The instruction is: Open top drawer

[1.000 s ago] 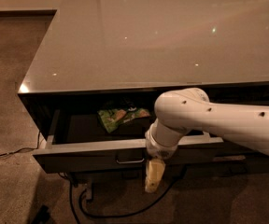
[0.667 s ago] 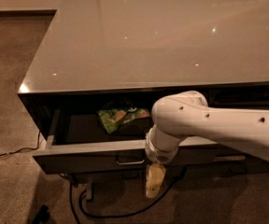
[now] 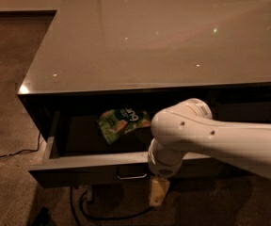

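The top drawer [image 3: 93, 166] of the dark cabinet stands pulled out, and its grey inner floor and sides show. Its small metal bar handle [image 3: 131, 175] sits at the middle of the dark front panel. My white arm reaches in from the right across the drawer's front. My gripper [image 3: 158, 192] hangs below the arm's round wrist, just right of the handle and slightly lower, in front of the panel. The wrist hides its upper part. A green snack bag [image 3: 121, 121] lies inside the drawer.
The cabinet has a wide glossy grey top [image 3: 173, 36] with light reflections. Brown carpet [image 3: 8, 79] lies to the left. Black cables [image 3: 86, 208] run on the floor under the drawer, and one cable trails off to the left.
The drawer has slid a little further out toward the camera. My gripper and wrist have moved the same way with it, staying by the handle.
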Motion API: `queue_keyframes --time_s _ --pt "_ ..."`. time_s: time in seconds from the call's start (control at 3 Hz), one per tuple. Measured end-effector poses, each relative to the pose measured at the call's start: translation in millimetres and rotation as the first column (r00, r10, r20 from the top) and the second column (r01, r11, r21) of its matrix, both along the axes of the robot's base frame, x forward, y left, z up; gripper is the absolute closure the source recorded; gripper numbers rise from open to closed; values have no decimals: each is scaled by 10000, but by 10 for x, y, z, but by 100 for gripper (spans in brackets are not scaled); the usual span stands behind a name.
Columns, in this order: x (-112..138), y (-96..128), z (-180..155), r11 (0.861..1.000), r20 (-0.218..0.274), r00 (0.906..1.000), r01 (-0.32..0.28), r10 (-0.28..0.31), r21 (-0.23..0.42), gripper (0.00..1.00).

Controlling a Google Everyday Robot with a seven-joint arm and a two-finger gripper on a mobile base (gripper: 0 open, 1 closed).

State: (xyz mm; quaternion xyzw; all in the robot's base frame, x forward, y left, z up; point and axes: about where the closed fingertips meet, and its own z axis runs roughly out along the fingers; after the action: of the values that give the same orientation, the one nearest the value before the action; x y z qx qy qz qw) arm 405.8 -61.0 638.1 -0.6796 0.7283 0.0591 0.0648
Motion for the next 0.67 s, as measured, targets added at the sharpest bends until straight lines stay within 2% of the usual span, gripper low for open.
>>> queue_keyframes --time_s 0.33,0.67 --pt "-206 -101 -59 9993 -190 9995 246 -251 -266 37" --pt "-300 -153 -93 9984 -366 9985 391 -406 -398 60"
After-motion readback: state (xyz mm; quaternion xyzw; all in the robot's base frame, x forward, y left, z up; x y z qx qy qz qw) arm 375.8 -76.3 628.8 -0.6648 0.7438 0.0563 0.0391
